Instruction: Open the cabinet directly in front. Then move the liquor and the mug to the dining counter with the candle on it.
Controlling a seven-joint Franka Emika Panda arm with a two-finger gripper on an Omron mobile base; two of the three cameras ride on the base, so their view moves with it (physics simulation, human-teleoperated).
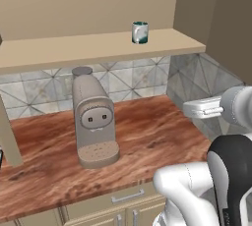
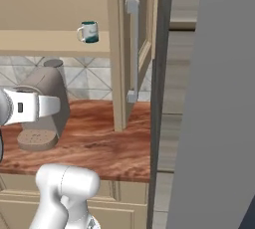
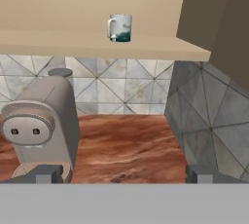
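Observation:
The cabinet (image 1: 98, 45) stands open; its right door (image 2: 142, 49) is swung out with the long silver handle (image 2: 133, 49) facing me. On the cabinet's lower shelf sits the white mug (image 1: 140, 32) (image 2: 89, 32) (image 3: 120, 27) with its teal inside, upright, a little right of the shelf's middle. My gripper (image 3: 124, 174) is open, its two fingertips (image 3: 48, 173) spread wide with nothing between them, below and well short of the mug, above the worktop. The liquor, the dining counter and the candle are out of view.
A grey-beige coffee machine (image 1: 93, 117) (image 3: 41, 125) stands on the reddish-brown worktop (image 1: 147, 136) under the shelf, left of my hand. A tiled wall (image 3: 209, 121) closes the right side. Beige lower drawers (image 1: 123, 200) front the worktop.

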